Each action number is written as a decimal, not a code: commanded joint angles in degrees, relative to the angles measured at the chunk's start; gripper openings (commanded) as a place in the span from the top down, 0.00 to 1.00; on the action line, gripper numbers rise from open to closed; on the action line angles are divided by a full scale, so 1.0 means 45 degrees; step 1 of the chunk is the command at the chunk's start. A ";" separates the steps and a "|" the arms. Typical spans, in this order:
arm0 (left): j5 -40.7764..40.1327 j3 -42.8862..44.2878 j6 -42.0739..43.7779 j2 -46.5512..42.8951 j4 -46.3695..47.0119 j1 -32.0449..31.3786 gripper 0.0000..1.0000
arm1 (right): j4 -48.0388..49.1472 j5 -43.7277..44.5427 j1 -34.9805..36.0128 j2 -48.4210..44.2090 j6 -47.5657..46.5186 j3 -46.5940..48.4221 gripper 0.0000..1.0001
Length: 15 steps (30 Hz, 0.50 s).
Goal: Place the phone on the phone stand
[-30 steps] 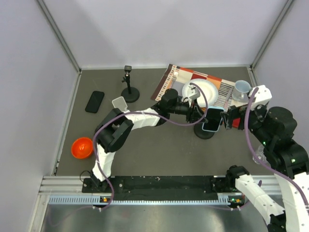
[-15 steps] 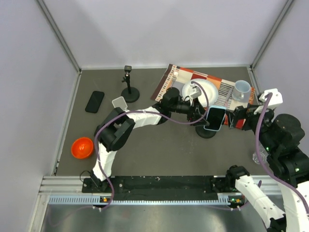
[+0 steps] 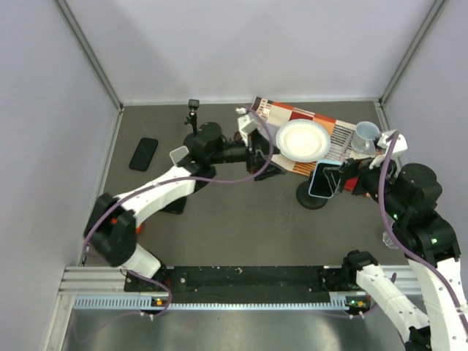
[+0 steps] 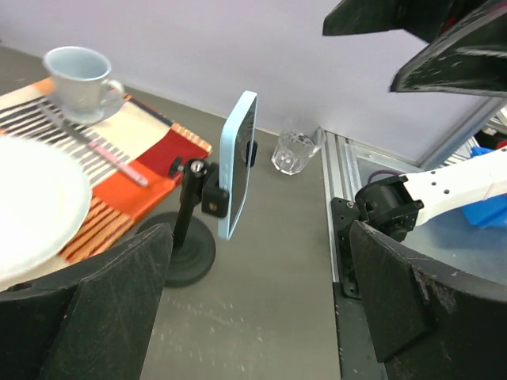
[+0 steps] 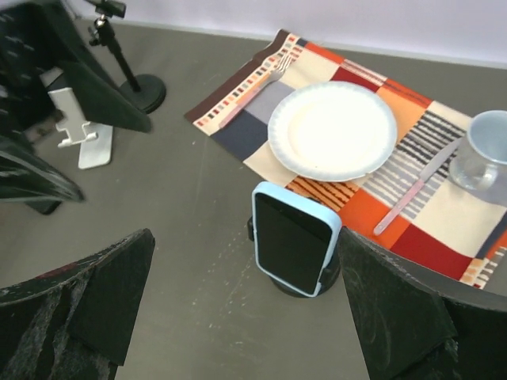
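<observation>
Here the left gripper [image 4: 255, 261] is released, its two dark fingers [image 4: 95, 309] spread wide with nothing between them. The phone in a light blue case [image 4: 238, 162] stands straight ahead of it and apart from it, seen edge-on and upright. The phone is clamped from behind in a black pole mount with a round base [image 4: 184, 257]. This mount rests on the dark grey table [image 4: 277, 317], touching the edge of the striped orange, red and white placemat [image 4: 139, 134]. The right gripper [image 5: 245, 261] is likewise released and empty, jaws wide. The same phone sits close in front of it, dark screen toward it, touching neither finger. From overhead the two grippers lie on opposite sides of the phone, the right one just beside it and the left one well apart. The small white plastic phone stand [image 5: 79, 131], an angled plate with a short front lip, stands far ahead and to the left of the right gripper. It is behind the left gripper beside that arm's wrist, well apart from the phone. Beyond the phone, seen from the right gripper, a round white plate [image 5: 333, 131] lies on the placemat with a pale blue cup [image 5: 491, 150] to its right. A flat black phone [image 3: 143, 153] lies on the table, well behind the left gripper.
</observation>
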 commanded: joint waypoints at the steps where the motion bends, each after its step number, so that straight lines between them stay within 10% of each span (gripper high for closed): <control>1: -0.1384 -0.1581 0.0460 -0.3131 -0.2921 0.0773 0.03 | 0.1177 -0.1015 0.0287 0.0578 0.0506 -0.0409 0.01; 15: -1.3686 -0.1174 -0.1701 -0.7435 -1.3434 0.3157 0.02 | 0.2174 0.2228 0.7610 0.3430 0.2460 -0.0154 0.01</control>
